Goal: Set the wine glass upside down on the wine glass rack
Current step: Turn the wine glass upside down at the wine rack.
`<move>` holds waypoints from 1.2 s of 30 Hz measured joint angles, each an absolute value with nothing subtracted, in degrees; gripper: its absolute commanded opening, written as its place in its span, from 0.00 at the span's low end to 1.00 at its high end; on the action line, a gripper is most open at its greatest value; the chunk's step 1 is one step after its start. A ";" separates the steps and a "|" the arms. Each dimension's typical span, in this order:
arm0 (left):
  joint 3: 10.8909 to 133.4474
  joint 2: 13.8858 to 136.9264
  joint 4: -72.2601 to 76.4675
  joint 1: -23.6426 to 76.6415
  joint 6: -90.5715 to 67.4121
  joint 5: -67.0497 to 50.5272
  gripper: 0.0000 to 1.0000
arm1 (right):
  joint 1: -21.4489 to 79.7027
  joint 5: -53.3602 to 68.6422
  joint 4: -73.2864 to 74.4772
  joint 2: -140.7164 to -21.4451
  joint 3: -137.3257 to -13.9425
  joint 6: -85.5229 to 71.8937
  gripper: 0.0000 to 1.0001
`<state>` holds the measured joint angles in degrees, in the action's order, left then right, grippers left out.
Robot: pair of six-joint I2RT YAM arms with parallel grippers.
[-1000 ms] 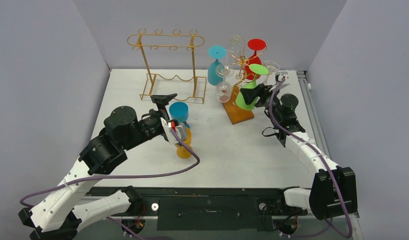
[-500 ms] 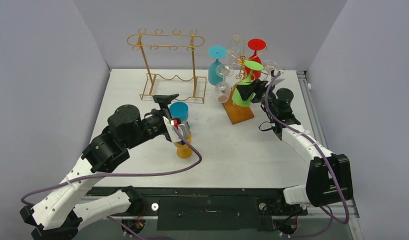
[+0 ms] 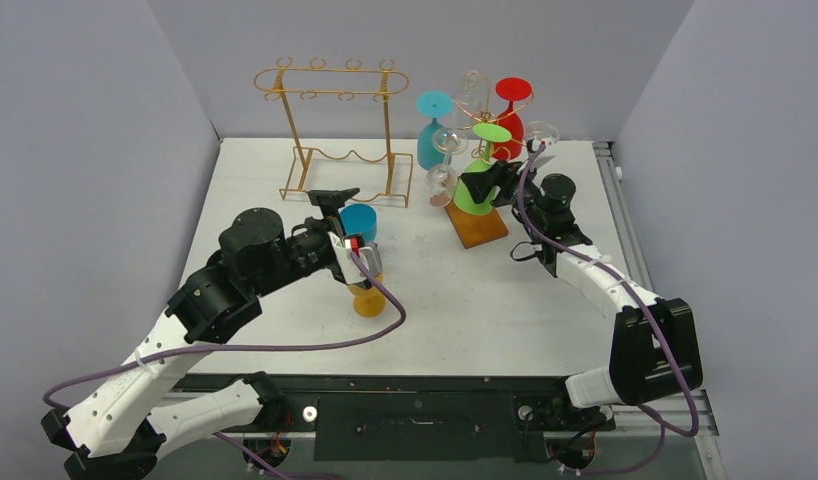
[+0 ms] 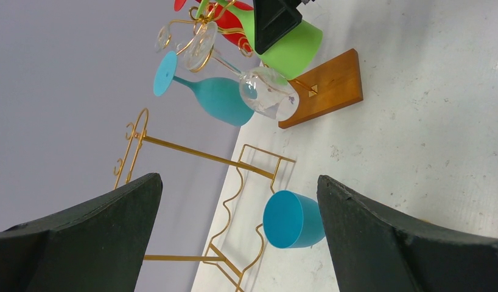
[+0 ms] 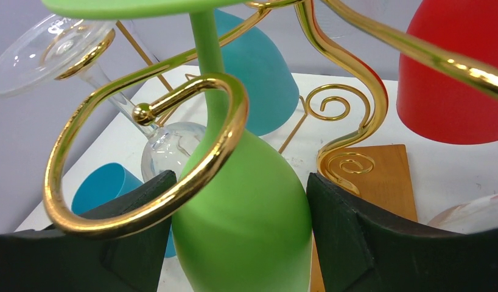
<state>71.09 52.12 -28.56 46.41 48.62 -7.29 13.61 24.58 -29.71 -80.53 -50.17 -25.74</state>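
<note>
Closest to us, the left hand (image 4: 238, 182) has its two fingers spread wide and holds nothing. It hangs over the table (image 3: 435, 290), near an orange glass (image 3: 368, 297) and a blue cup (image 3: 359, 222).

Farther back, the right hand (image 5: 239, 207) pinches the green glass (image 3: 475, 195) by its round bowl, one finger on each side. The glass is upside down with its flat foot (image 3: 492, 131) on top. Its thin stem looks to sit inside a gold ring (image 5: 54, 176) of the rack, and the foot is a bit above that ring.

I think the job is almost done. The hand should go down slowly and keep the glass straight until the foot rests on the ring. Only then should the fingers let go. A clear glass (image 3: 443, 183) hangs just beside it, so no swinging.

Behind are a teal glass (image 3: 430, 145) and a red glass (image 3: 507, 125), both hung already. Far left stands another gold rack (image 3: 388, 140).
</note>
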 measured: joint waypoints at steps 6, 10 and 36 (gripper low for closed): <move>71.09 52.10 -28.56 46.41 48.58 -7.29 0.97 | 14.13 24.91 -28.36 -80.47 -50.19 -22.92 0.52; 71.09 52.05 -28.56 46.44 48.47 -7.29 0.97 | 14.33 24.88 -27.73 -79.72 -50.02 -21.85 0.52; 71.09 51.22 -28.58 46.44 48.21 -7.01 0.97 | 14.72 22.20 -30.57 -70.87 -40.49 -18.90 0.60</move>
